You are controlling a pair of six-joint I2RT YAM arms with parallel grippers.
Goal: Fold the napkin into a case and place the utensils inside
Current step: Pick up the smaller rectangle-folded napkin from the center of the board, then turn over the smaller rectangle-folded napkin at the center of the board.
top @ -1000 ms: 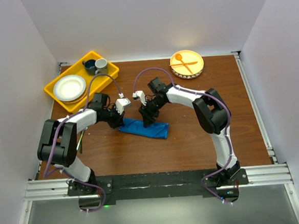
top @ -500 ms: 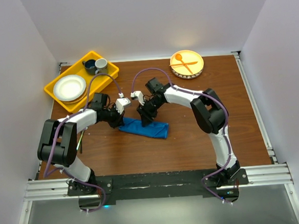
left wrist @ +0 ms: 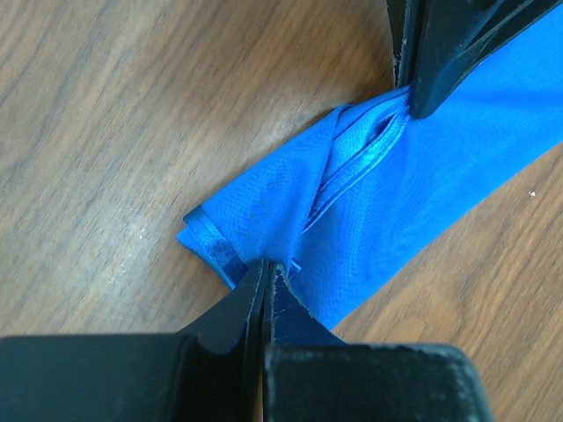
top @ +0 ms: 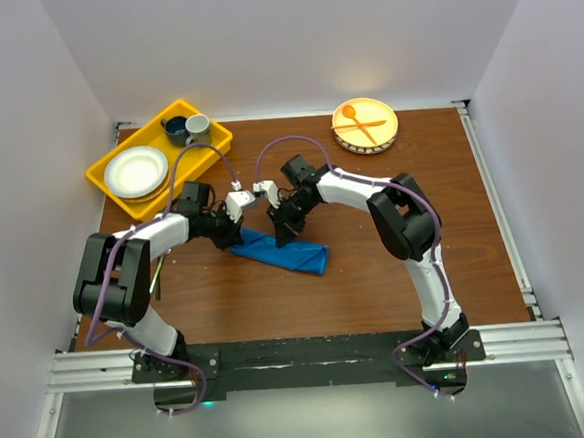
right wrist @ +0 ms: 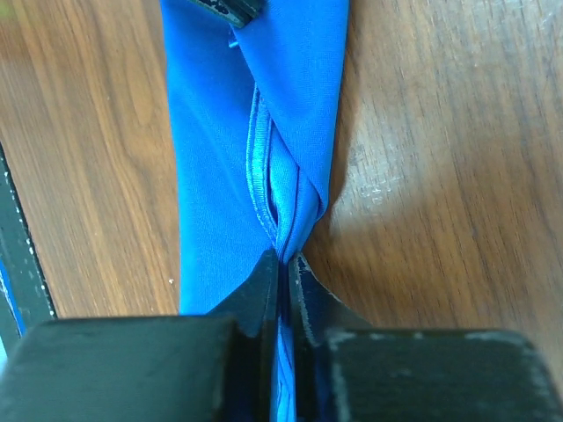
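Observation:
The bright blue napkin (top: 292, 252) lies as a narrow folded strip in the middle of the wooden table. My left gripper (top: 235, 239) is shut on the strip's left end (left wrist: 264, 211), tips at the hem. My right gripper (top: 281, 234) is shut on a pinched-up fold along the strip's far edge (right wrist: 290, 176). The two grippers sit close together over the strip's left part. In the left wrist view, the right gripper's fingers (left wrist: 449, 53) show at the top right. A thin greenish sliver (top: 156, 277) by the left arm may be the utensils, mostly hidden.
A yellow tray (top: 104, 179) at the back left holds a white plate (top: 135, 171), a dark cup (top: 174, 129) and a grey cup (top: 197, 125). At the back right, a round yellow plate (top: 379, 139) carries an orange plastic spoon and fork (top: 361, 124).
My right gripper has shut on the napkin's raised fold and shifted slightly left. The left gripper has stayed shut on the cloth's end.

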